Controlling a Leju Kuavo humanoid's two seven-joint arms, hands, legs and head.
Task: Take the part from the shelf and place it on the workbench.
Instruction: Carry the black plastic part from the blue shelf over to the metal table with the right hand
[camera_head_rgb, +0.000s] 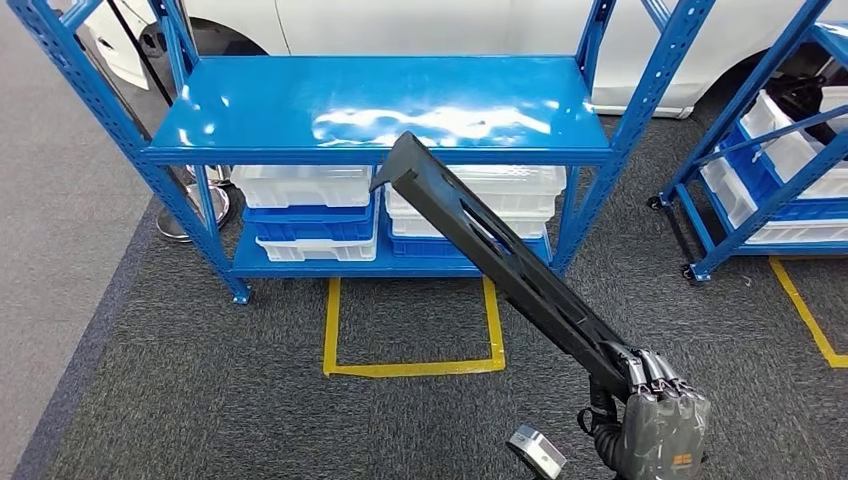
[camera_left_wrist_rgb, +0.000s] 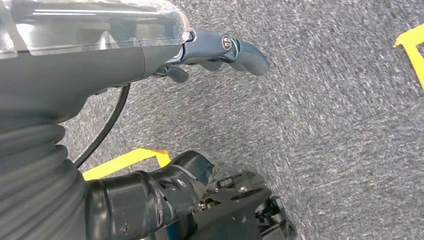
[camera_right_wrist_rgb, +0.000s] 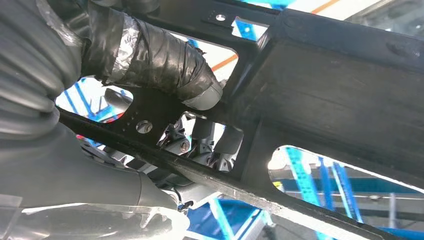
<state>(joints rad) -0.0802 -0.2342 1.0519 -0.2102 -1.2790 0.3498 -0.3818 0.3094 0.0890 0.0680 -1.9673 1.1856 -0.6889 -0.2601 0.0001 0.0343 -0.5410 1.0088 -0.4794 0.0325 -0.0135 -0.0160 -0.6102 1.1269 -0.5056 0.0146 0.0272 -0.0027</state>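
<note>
The right hand (camera_head_rgb: 662, 425) grips the long black part (camera_head_rgb: 500, 260) by its lower end, fingers wrapped around it — the bar slants up over the carpet toward the blue shelf (camera_head_rgb: 380, 105), free of it. The left hand (camera_left_wrist_rgb: 220, 52) hangs over the carpet, fingers loosely curled, holding nothing — no legible writing

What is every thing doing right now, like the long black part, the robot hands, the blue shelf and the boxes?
Long black part: held up at one end, slanting toward the shelf.
Right robot hand: gripping the part's near end.
Left robot hand: holding nothing, above grey carpet.
Blue shelf: top board bare and shiny.
White and blue bins: stacked on the lower board.
</note>
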